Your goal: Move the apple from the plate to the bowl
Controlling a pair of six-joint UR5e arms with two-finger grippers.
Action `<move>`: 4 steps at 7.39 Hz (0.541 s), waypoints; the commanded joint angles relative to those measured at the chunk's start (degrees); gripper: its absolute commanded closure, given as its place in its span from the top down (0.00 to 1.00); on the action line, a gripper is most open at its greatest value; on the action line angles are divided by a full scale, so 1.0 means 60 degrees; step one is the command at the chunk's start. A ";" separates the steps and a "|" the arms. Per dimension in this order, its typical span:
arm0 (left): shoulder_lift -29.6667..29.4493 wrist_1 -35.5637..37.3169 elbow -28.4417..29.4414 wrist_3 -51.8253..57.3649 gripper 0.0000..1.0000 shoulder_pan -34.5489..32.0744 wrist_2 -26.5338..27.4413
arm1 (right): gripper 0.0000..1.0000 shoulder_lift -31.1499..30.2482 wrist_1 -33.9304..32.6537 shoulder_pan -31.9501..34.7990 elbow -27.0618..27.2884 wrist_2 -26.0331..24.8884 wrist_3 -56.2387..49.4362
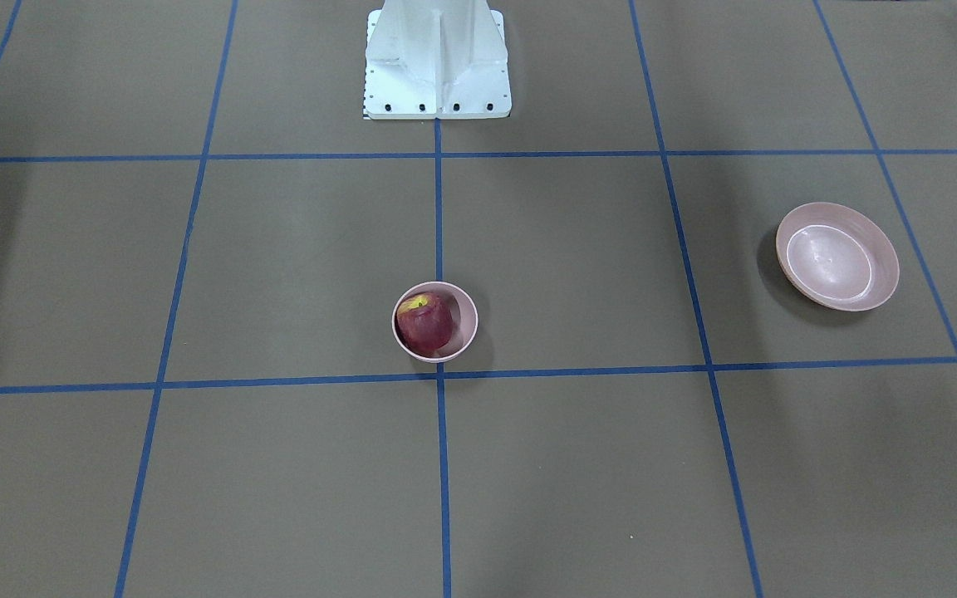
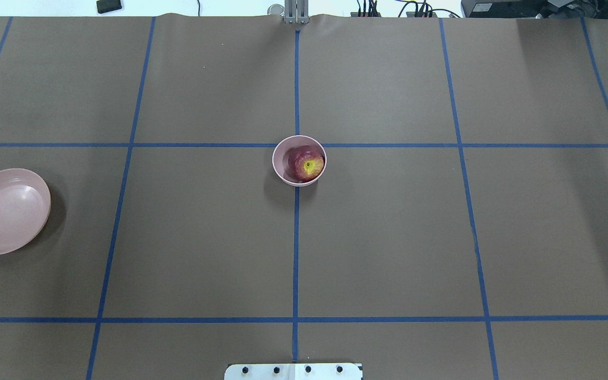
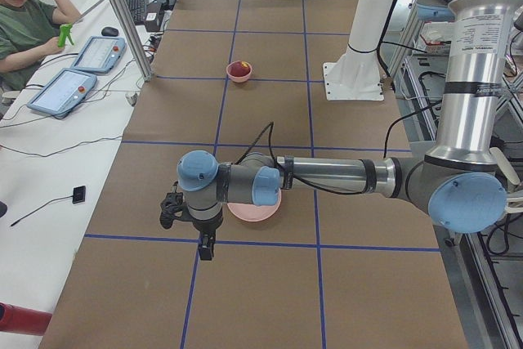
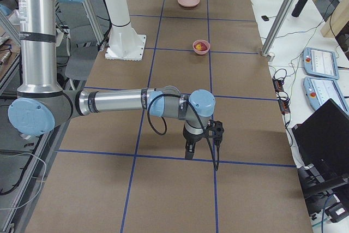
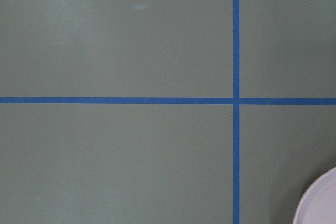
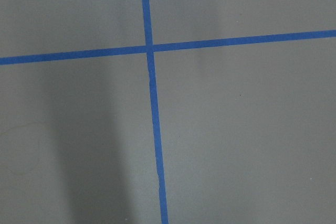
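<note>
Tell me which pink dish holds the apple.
The bowl, small, deep and in the middle, holds the apple; the wider, shallow plate on the robot's left is empty.

Overhead and front views face oppositely, sharing the bowl point(image 1: 468, 320).

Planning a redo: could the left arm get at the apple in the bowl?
Probably yes: the apple sits exposed in the open bowl, with nothing over or beside it; the left arm is off by the plate.
</note>
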 commanded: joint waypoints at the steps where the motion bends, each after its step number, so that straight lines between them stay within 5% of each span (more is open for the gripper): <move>1: -0.0006 -0.0004 0.0022 0.0000 0.98 0.0000 0.0000 | 1.00 -0.0032 0.0027 0.0005 -0.0002 -0.0039 -0.0019; 4: 0.0038 -0.0004 0.0008 0.0073 0.98 0.0000 -0.0029 | 1.00 -0.0091 0.0027 0.0005 -0.0046 0.0033 -0.0019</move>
